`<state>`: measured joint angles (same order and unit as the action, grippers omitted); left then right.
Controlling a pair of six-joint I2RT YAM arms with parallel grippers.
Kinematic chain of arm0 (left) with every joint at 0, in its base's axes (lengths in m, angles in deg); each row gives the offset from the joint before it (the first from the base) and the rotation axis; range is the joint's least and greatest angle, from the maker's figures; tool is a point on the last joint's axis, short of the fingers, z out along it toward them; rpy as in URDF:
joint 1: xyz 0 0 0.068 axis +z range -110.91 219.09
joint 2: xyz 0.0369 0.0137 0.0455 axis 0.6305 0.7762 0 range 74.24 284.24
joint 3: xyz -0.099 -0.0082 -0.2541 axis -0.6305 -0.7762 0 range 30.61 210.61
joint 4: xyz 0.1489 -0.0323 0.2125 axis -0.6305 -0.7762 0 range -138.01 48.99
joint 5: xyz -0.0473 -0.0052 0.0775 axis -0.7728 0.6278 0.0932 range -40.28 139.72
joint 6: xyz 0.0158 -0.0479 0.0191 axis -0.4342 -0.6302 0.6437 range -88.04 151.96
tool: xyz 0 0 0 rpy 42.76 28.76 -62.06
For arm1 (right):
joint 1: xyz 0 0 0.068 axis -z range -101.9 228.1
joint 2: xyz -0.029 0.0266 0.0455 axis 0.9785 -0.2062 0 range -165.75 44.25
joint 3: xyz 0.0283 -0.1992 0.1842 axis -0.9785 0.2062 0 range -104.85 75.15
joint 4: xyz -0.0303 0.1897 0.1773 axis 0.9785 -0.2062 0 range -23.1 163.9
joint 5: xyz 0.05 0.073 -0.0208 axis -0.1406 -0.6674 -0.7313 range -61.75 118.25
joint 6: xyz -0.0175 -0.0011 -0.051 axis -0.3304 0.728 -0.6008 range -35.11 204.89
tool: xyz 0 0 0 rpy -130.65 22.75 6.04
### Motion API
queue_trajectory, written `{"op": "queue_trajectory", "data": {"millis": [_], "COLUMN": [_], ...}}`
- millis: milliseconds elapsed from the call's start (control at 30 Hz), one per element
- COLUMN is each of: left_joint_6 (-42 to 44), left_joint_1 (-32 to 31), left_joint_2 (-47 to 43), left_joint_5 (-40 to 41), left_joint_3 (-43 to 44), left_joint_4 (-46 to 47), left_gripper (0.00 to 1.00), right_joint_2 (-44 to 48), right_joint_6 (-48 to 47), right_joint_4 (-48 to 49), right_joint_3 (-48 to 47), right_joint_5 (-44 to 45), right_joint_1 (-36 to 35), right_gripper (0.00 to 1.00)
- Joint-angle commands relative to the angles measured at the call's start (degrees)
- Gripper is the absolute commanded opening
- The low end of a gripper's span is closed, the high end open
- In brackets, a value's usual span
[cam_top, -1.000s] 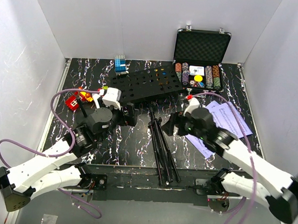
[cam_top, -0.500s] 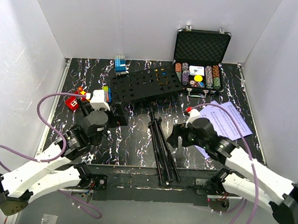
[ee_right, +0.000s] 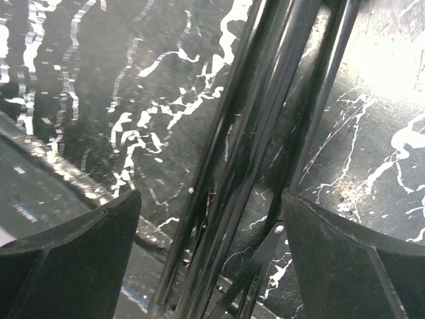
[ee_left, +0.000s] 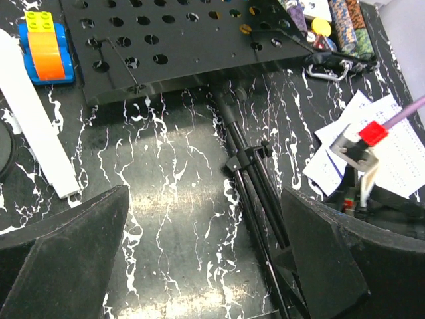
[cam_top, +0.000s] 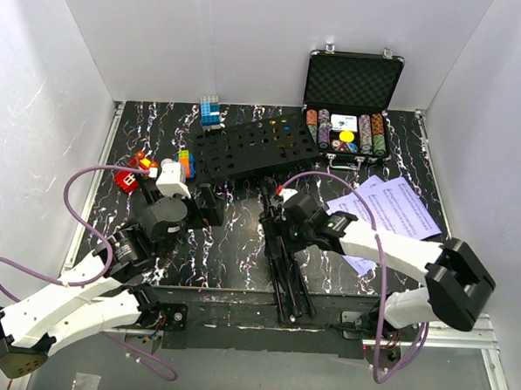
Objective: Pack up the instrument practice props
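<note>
The black music stand lies flat on the table, its hole-punched desk (cam_top: 254, 147) at the back and its folded tripod legs (cam_top: 283, 257) pointing to the near edge. White sheet-music pages (cam_top: 391, 211) lie to its right. My right gripper (cam_top: 277, 215) hovers open over the legs. In the right wrist view the legs (ee_right: 259, 166) run between the wide-apart fingers of my right gripper (ee_right: 209, 259), untouched. My left gripper (cam_top: 211, 205) is open left of the pole, above bare table. The left wrist view shows my left gripper (ee_left: 206, 259), the desk (ee_left: 186, 46), the pole (ee_left: 249, 159) and the pages (ee_left: 398, 153).
An open black case of poker chips (cam_top: 351, 95) stands at the back right. Toy blocks sit at the back (cam_top: 211, 111) and left (cam_top: 126, 179), with an orange and blue one (ee_left: 46, 50) and a white strip (ee_left: 33, 126) near the desk's left end.
My right arm has swung left from above the sheet music to above the tripod legs. My left arm has drawn back a little to the left. Both grippers stay open.
</note>
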<state>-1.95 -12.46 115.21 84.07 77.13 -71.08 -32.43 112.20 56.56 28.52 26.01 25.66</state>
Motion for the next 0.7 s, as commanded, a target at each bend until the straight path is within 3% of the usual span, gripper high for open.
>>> {"op": "queue_trajectory", "data": {"millis": [0,167,533,567,667], "left_joint_6": [-1.51,-1.34,-1.25,-1.25,-1.07], "left_joint_1": [-0.22,-0.13,-0.22,-0.13,-0.13], "left_joint_2": [-0.1,-0.01,-1.16,-1.16,-1.16], "left_joint_5": [-2.35,-2.79,-2.71,-2.79,-2.88], "left_joint_3": [-1.35,-1.79,-2.58,-2.49,-2.4], "left_joint_4": [-0.7,-0.7,-0.43,-0.43,-0.43], "left_gripper": [0.98,0.98,0.98,0.98,0.98], "right_joint_2": [-4.34,-9.7,-14.45,-15.15,-16.56], "right_joint_6": [-0.77,-1.12,0.64,0.81,1.69], "right_joint_4": [-3.39,-6.74,-4.01,-4.27,-4.28], "right_joint_3": [-3.37,-6.19,-5.93,-6.1,-5.67], "right_joint_5": [9.07,16.65,8.57,8.31,7.95], "right_joint_1": [-2.48,-4.77,-4.86,-4.86,-4.95], "right_gripper": [0.95,0.95,0.96,0.95,0.72]}}
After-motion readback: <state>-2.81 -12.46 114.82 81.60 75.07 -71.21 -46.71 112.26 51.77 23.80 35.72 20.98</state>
